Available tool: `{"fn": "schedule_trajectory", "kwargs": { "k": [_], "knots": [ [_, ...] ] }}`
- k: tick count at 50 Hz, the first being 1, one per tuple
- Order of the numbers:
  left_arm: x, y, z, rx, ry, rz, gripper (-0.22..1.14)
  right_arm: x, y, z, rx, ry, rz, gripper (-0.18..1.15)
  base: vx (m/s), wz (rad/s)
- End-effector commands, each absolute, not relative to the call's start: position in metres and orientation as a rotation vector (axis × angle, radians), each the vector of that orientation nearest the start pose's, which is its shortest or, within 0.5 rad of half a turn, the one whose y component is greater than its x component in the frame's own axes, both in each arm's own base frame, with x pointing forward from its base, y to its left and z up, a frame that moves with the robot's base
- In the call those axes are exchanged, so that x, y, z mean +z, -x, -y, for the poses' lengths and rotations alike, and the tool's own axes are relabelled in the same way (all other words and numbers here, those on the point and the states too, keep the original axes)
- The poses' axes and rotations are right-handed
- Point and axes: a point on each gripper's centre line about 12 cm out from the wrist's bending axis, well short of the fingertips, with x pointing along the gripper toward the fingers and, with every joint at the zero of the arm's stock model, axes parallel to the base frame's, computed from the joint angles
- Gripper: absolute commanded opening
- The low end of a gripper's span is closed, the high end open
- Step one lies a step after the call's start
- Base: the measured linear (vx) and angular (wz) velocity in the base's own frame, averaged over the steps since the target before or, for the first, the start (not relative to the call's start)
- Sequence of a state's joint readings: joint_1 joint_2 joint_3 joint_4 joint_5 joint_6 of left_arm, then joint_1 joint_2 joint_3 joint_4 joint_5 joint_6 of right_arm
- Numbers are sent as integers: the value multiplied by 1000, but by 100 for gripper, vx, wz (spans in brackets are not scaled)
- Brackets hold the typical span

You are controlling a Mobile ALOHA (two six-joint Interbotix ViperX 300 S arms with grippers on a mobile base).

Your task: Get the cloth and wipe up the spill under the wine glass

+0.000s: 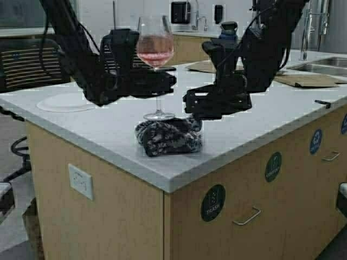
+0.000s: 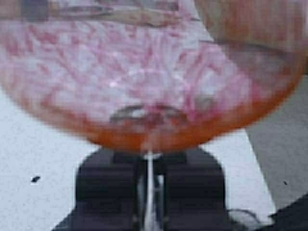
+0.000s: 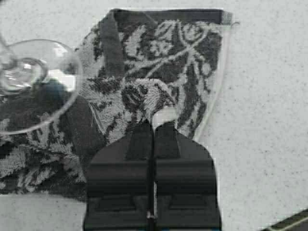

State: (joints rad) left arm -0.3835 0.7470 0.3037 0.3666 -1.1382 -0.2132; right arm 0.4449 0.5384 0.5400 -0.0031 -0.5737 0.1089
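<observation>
- Cloth (image 1: 169,137) lies bunched on the pale table (image 1: 97,127), close to its front edge, dark with a white floral pattern.
- From the right wrist camera the cloth (image 3: 159,72) spreads flatter, with a hemmed edge on the far side and folds running across it.
- Right hand (image 1: 191,117) sits low at the cloth's right end; in the right wrist view its two fingers are pressed together with a small pinch of fabric caught at the tips (image 3: 153,124).
- Wine glass (image 1: 156,65) is held upright over the cloth, pink liquid in its round bowl; its round foot is level with the cloth's top edge, and whether it touches the cloth I cannot tell.
- In the right wrist view the foot of the glass (image 3: 29,82) overlaps the cloth's corner, fabric showing through the clear base.
- Left hand (image 1: 160,84) reaches in from the left at stem height; the left wrist view shows the thin stem running down between its dark fingers (image 2: 103,185), closed around it, with the pink bowl (image 2: 144,72) filling most of that picture just above.
- Farther back on the table are a white round plate (image 1: 65,102) at the left, tan flat mats (image 1: 303,80) at the right, and a blue bottle (image 1: 227,32) partly hidden behind the right arm.
- A sink (image 1: 322,64) is set in the far right corner.
- Round green labels (image 1: 213,203) mark the wooden cabinet fronts under the table.
</observation>
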Motion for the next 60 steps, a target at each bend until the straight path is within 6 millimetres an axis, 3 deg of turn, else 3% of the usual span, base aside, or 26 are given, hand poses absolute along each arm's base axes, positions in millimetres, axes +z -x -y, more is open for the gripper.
{"fn": "schedule_trajectory", "kwargs": {
  "k": [1,20,29,41,48,54,60],
  "knots": [
    [52,-468,233,-724,27,123,15,47,-410,-193,410,-3,-471,6,0,0],
    [-13,-463,230,-722,19,25,15,52,-406,-191,410,-5,-468,6,0,0],
    [13,-460,230,-729,34,80,15,63,-405,-179,379,-24,-452,6,0,0],
    [44,-454,227,-731,41,134,15,126,-415,-99,111,-216,-236,6,0,0],
    [40,-452,226,-732,46,134,15,164,-409,-64,-1,-288,-76,6,0,0],
    [33,-453,227,-733,46,125,15,182,-404,-60,-3,-292,-12,6,0,0],
    [19,-454,227,-732,47,107,15,184,-401,-61,0,-293,-7,6,0,-1]
  ]
}}
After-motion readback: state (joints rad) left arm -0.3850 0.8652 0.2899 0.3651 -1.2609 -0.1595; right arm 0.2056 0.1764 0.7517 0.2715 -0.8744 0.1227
